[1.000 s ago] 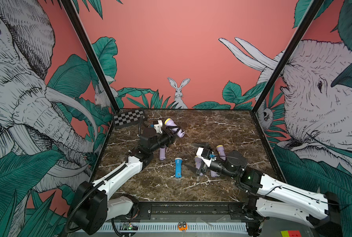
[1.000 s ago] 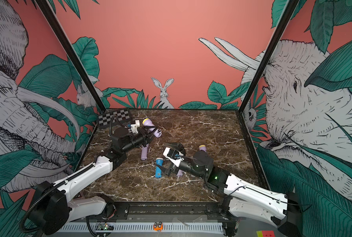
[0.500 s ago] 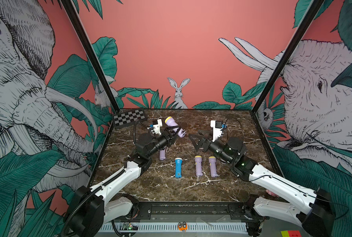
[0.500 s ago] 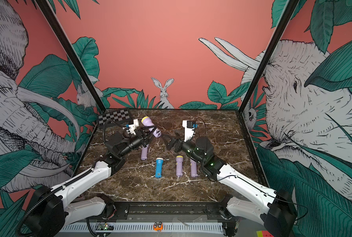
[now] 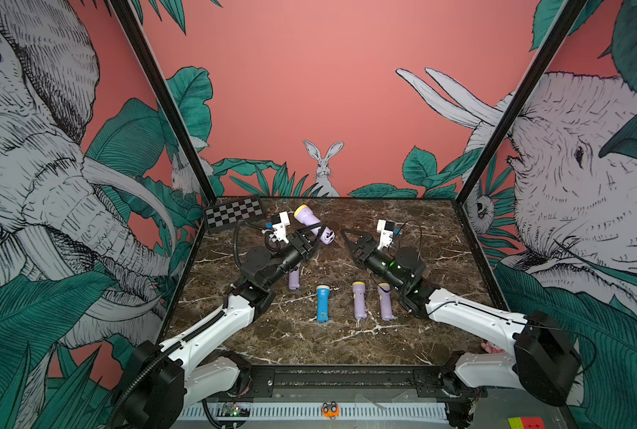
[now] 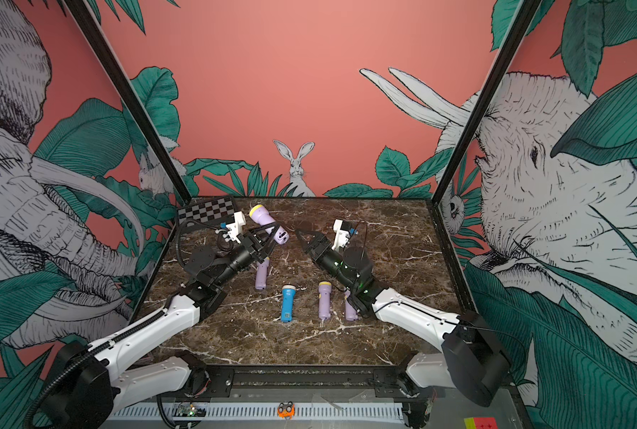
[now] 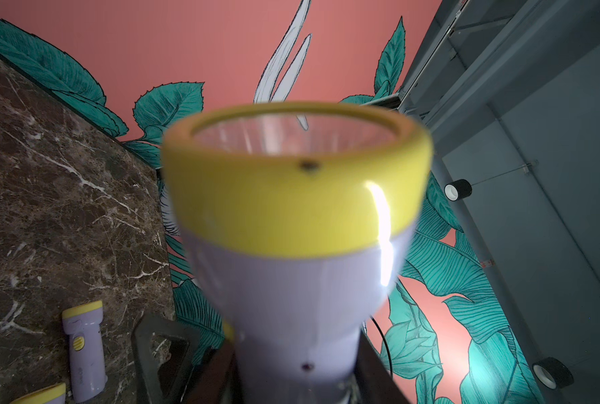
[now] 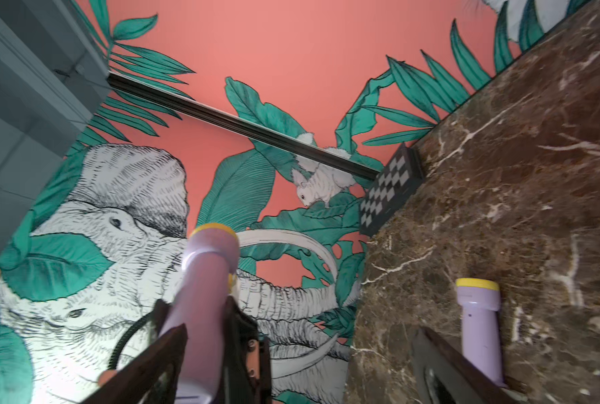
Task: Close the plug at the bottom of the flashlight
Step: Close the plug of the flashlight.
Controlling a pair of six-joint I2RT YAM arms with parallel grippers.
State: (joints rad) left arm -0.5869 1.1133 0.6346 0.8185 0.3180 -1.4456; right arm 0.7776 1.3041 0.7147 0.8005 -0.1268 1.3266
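Observation:
A purple flashlight [image 5: 309,222] with a yellow head hangs above the back left of the table, my left gripper [image 5: 307,237] shut on its body. Its bottom end [image 5: 328,234] points at my right gripper [image 5: 349,241], which is open a short gap away. Both top views show this: flashlight [image 6: 268,222], left gripper [image 6: 260,239], right gripper [image 6: 305,237]. The left wrist view is filled by its head [image 7: 296,196], above the left gripper [image 7: 295,377]. The right wrist view shows its body [image 8: 204,297] beside one finger [image 8: 151,353] of the right gripper [image 8: 291,367]. The plug is too small to make out.
Several more flashlights lie on the marble table [image 5: 309,345]: a purple one [image 5: 294,278] under the left arm, a blue one [image 5: 322,302], then two purple ones [image 5: 358,304] [image 5: 384,306] by the right arm. A checkerboard [image 5: 233,213] sits in the back left corner.
My right gripper has moved back from the flashlights lying at the front towards the held flashlight's bottom end. The left gripper has lifted its flashlight a little.

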